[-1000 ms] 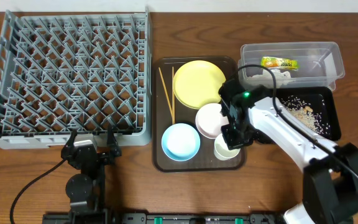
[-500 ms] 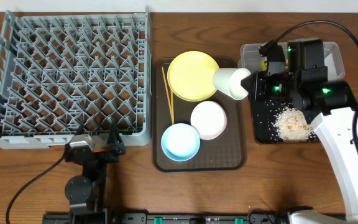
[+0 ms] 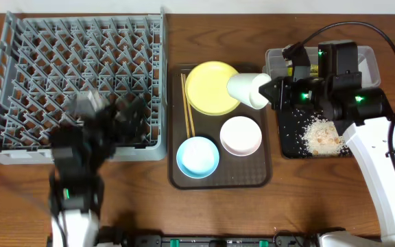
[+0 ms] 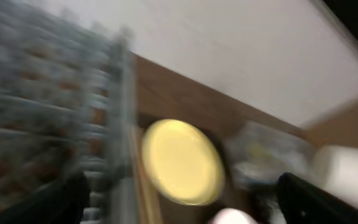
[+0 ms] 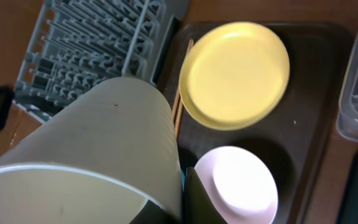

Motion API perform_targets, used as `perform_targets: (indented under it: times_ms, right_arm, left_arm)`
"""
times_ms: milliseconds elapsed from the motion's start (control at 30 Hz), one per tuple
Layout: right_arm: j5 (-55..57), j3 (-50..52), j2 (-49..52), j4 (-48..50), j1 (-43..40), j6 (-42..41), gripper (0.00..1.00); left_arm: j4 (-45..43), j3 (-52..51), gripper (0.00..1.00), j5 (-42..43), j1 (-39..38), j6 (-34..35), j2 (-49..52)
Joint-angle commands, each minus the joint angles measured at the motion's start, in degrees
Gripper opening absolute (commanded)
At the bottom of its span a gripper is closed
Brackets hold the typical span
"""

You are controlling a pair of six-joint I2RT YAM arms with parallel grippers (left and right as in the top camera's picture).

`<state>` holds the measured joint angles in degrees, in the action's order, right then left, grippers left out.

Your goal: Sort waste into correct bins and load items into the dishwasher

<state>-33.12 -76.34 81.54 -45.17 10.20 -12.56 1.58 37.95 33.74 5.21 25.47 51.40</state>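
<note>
**Cup held at the tray's edge**
Your right hand (image 3: 271, 92) is closed on the pale green cup (image 3: 247, 89), which is tipped sideways above the brown tray's (image 3: 262, 175) upper right edge. On the tray lie the yellow plate (image 3: 212, 87), white bowl (image 3: 241, 135), blue bowl (image 3: 198, 156) and chopsticks (image 3: 187, 113). Left of the tray, your left hand (image 3: 91, 127) shows blurred over the dish rack (image 3: 46, 62), fingers spread, holding nothing.

Dish rack (image 3: 60, 62) left, serving tray (image 3: 252, 171) centre, tub (image 3: 371, 63) right.
</note>
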Motion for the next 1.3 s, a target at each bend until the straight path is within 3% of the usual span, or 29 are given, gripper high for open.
perform_targets:
  times_ms: [0, 67, 133, 267, 333, 600, 800, 900, 1100, 1267]
  right_arm:
    - [-2.62, -0.11, 0.22, 1.05, -0.44, -0.07, 0.01]
    - [-3.98, -0.11, 0.22, 1.66, -0.44, -0.07, 0.01]
    - [-4.57, -0.11, 0.22, 2.03, -0.44, -0.07, 0.01]
    - [-4.76, -0.11, 0.22, 2.80, -0.44, -0.07, 0.01]
    - [-5.31, -0.04, 0.46, 4.28, -0.44, -0.31, 0.01]
    - [-20.57, -0.04, 7.34, 14.64, -0.37, -0.94, 0.01]
    - [-34.84, -0.04, 14.25, 22.73, 0.37, -0.68, 0.01]
    - [-39.76, -0.04, 16.94, 27.89, 1.92, -1.86, 0.01]
    - [-40.44, -0.04, 19.43, 38.01, 6.51, -6.25, 0.01]
    - [-39.71, -0.04, 19.93, 39.36, 10.03, -7.19, 0.01]
  left_arm:
    - [-3.32, 8.07, 0.98, 21.79, 0.11, 5.79, 12.35]
    - [-10.29, 10.21, 0.98, 27.96, 0.11, 13.60, 18.56]
    - [-17.25, 10.56, 0.98, 30.97, 0.11, 27.04, 23.67]
    - [-18.38, 10.56, 0.98, 34.14, 0.13, 56.22, 30.05]
    - [-18.43, 10.49, 0.98, 40.54, 0.13, 63.65, 32.13]
    - [-20.04, 10.27, 0.98, 47.54, 0.11, 63.69, 34.58]
    - [-38.95, 10.27, 0.98, 55.32, 0.07, 59.04, 34.58]
    - [-42.75, 10.01, 0.99, 56.37, -1.14, 59.01, 34.40]
    - [-43.10, 10.01, 0.99, 56.37, -6.38, 55.98, 34.42]
    - [-43.08, 10.01, 0.99, 56.37, -7.93, 55.76, 34.42]
